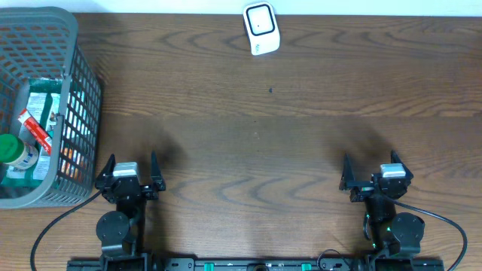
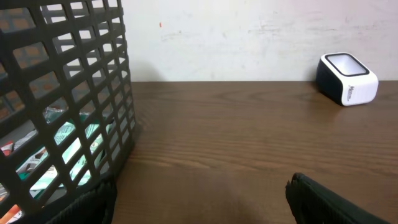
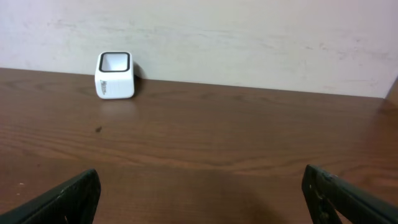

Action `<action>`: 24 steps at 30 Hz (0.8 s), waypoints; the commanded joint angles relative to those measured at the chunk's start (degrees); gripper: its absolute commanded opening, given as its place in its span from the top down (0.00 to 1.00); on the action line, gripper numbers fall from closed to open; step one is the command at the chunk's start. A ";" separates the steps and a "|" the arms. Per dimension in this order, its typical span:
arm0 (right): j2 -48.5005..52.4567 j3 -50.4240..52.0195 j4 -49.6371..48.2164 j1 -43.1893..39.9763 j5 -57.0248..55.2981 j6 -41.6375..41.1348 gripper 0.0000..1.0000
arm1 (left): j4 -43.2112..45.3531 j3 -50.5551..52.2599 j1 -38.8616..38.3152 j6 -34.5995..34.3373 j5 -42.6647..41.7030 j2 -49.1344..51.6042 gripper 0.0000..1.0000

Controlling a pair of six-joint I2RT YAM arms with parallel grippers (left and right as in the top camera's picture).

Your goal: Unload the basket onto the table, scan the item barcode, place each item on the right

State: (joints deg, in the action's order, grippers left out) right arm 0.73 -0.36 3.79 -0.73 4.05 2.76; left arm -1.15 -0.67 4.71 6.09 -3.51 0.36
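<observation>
Claws: left claw [image 1: 132, 161] and right claw [image 1: 370, 162] spread wide, nothing held; parked raised at near edge of table [image 1: 248, 135], well apart.
Basket [image 1: 81, 90]: grey mesh, open at top, just beside left claw, to its left.
Contents: bottle [image 1: 9, 148] with green cap, upright at near corner; red-and-white packet [image 1: 34, 128] leaning beside it; green pack [image 1: 44, 92] further back.
Item: any of these, inside basket; none on table. Barcode not visible in any view.
Handling, judged: bottle likely light, stiff, smooth-walled, liable to slip; take across body below cap, from above. Packet and pack likely soft, crinkly; pinch lightly at an edge.
Scanner [image 1: 261, 28]: white, pale window with dark frame on top, at far edge of table, well apart from both claws and basket.
Mesh: walls close around contents; fingers [image 1: 154, 162] liable to catch rim on entry; enter straight down, jaws narrowed first.
</observation>
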 commanded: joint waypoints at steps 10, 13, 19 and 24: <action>-0.35 0.04 0.26 -0.50 -0.33 0.70 0.01 | -2.64 0.44 0.17 0.31 0.04 -0.02 0.12; -0.35 0.04 0.24 -0.50 -0.33 0.70 0.01 | -2.60 0.44 0.17 0.28 -0.66 -0.02 0.12; -0.35 0.04 0.24 -0.50 -0.33 0.70 0.01 | -2.47 0.44 0.20 0.31 -2.03 -0.02 0.12; -0.35 0.04 0.26 -0.50 -0.33 0.70 0.01 | -2.49 0.44 0.17 -0.46 -2.34 -0.02 0.12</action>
State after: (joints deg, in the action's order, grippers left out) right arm 0.73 -0.36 3.79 -0.73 4.05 2.76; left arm -1.08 -0.67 4.71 6.07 -3.97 0.36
